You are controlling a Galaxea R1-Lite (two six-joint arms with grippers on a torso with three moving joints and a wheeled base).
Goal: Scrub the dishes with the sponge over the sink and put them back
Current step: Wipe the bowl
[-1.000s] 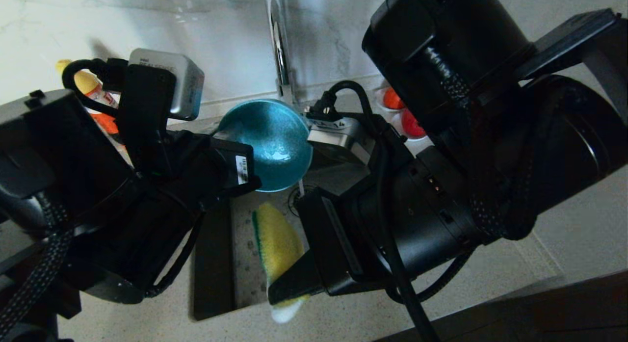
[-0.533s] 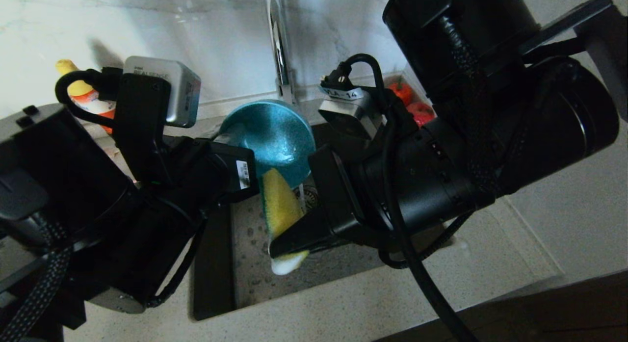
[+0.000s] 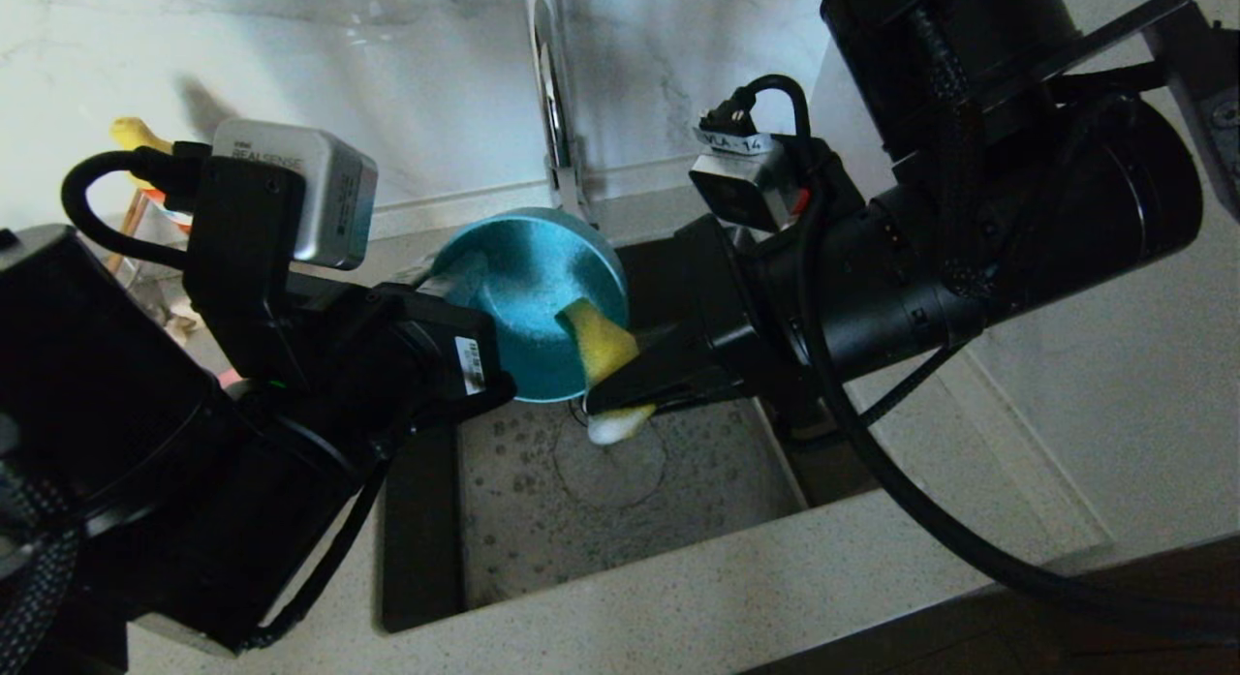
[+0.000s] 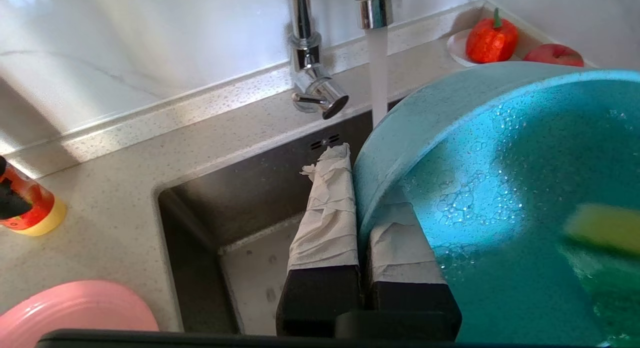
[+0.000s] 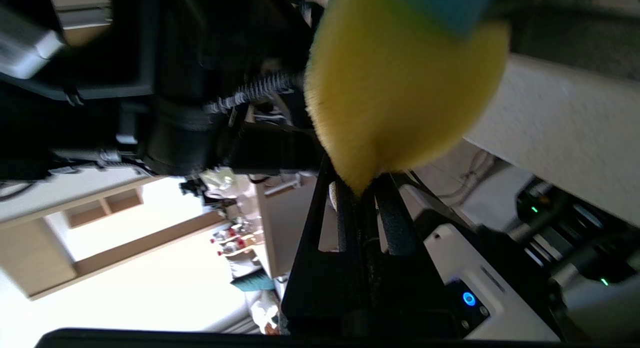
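So I've got the left end effector (image 4: pixel 357 228) clamped on the teal bowl's (image 3: pixel 528 302) rim over the sink (image 3: pixel 581 481), right end effector (image 3: pixel 620 394) pinching the sponge (image 3: pixel 601 341) against its inside.

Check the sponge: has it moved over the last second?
Yes. The sponge, clamped in the right gripper, went from over the sink floor level toward the tap, into the bowl.

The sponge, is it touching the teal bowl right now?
Touching. In the head view the sponge, pinched in the right tool, lies against the inside of the teal bowl; the left wrist view shows it on the bowl's soapy interior.
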